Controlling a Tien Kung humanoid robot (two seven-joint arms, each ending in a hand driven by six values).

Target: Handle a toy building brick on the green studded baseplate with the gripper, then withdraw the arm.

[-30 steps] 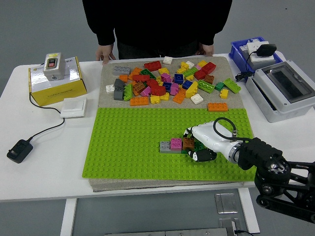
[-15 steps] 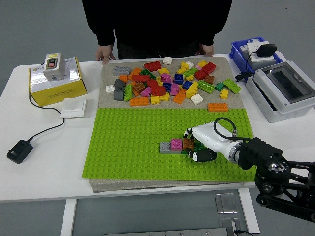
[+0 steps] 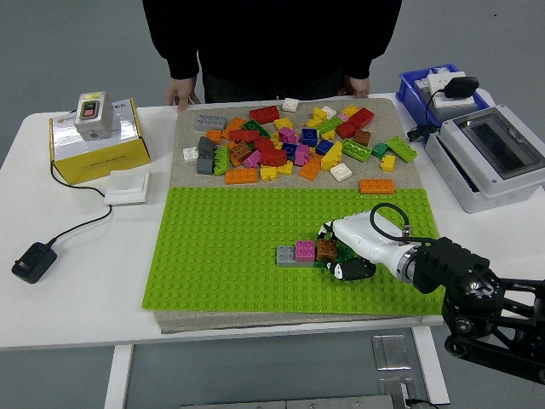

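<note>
The green studded baseplate [image 3: 230, 247] lies at the table's front. On it stands a short row of bricks: a grey brick [image 3: 286, 255], a magenta brick [image 3: 305, 250] and a brown brick [image 3: 325, 249]. A green brick [image 3: 345, 252] sits at the row's right end, mostly hidden inside my right hand. My right hand [image 3: 338, 251], white with black fingertips, comes in from the lower right. Its fingers are curled around the brown brick, thumb in front and fingers behind. My left arm is out of view.
A pile of loose bricks [image 3: 289, 145] lies on the grey mat behind the baseplate. An orange brick [image 3: 375, 185] lies apart from it. A yellow box [image 3: 95, 136], a white switch [image 3: 128, 186] and a black plug [image 3: 32, 261] are at the left. Grey and blue boxes [image 3: 490, 153] are at the right. A person's hands [image 3: 182, 91] rest on the far edge.
</note>
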